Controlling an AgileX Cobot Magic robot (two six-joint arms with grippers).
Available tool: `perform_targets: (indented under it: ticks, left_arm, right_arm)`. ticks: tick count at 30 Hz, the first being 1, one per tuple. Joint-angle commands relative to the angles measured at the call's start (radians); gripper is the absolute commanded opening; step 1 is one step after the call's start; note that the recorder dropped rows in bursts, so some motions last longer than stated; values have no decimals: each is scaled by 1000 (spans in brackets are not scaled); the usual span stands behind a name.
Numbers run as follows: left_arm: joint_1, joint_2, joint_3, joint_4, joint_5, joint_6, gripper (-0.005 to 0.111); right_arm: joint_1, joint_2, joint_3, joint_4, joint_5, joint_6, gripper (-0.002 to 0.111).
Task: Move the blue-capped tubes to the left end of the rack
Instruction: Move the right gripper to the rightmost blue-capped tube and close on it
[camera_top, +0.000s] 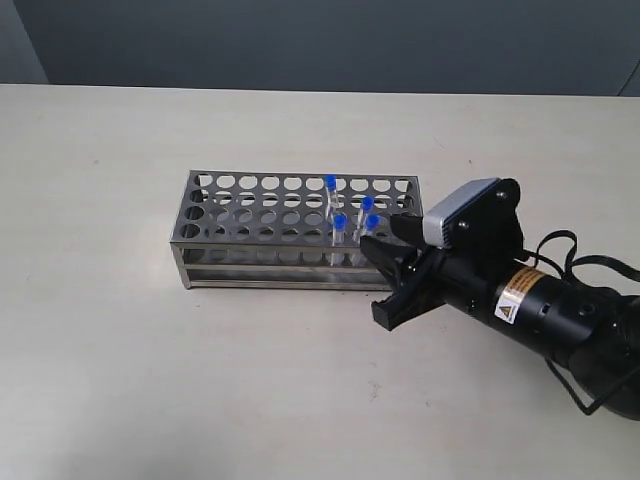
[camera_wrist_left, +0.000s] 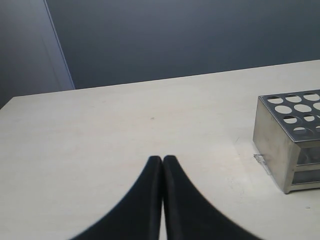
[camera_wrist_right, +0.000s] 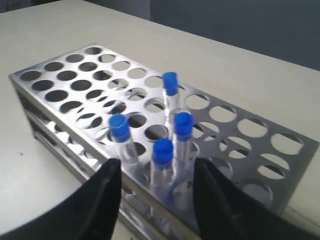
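Observation:
The steel rack (camera_top: 260, 246) stands mid-table, with the blue-capped tubes upright in holes toward its right end: one at the back (camera_top: 329, 183), one to the right (camera_top: 367, 204), and two in front (camera_top: 339, 222) (camera_top: 372, 221). My right gripper (camera_top: 378, 232) is open at the rack's front right, level with the tubes. In the right wrist view its fingers (camera_wrist_right: 111, 175) flank the nearest tube (camera_wrist_right: 162, 150) without touching it, and the other tubes (camera_wrist_right: 119, 127) (camera_wrist_right: 183, 125) (camera_wrist_right: 170, 84) stand behind. My left gripper (camera_wrist_left: 162, 159) is shut and empty over bare table, away from the rack's end (camera_wrist_left: 280, 145).
The right arm's black body and cable (camera_top: 560, 310) lie over the table at the right. The rack's left holes (camera_top: 215, 200) hold nothing. A dark wall (camera_top: 320, 40) runs behind the table's far edge.

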Motion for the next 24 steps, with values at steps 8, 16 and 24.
perform_targets:
  ticks: [8, 16, 24]
  left_arm:
    - [-4, -5, -3, -1, -3, 0, 1]
    - [-4, -5, -3, -1, -3, 0, 1]
    - [-4, -5, -3, -1, -3, 0, 1]
  right_arm:
    - [-1, 4, -8, 14, -32, -5, 45]
    - [-1, 4, -99, -16, 94, 0, 45]
    - [-1, 4, -99, -35, 147, 68, 45]
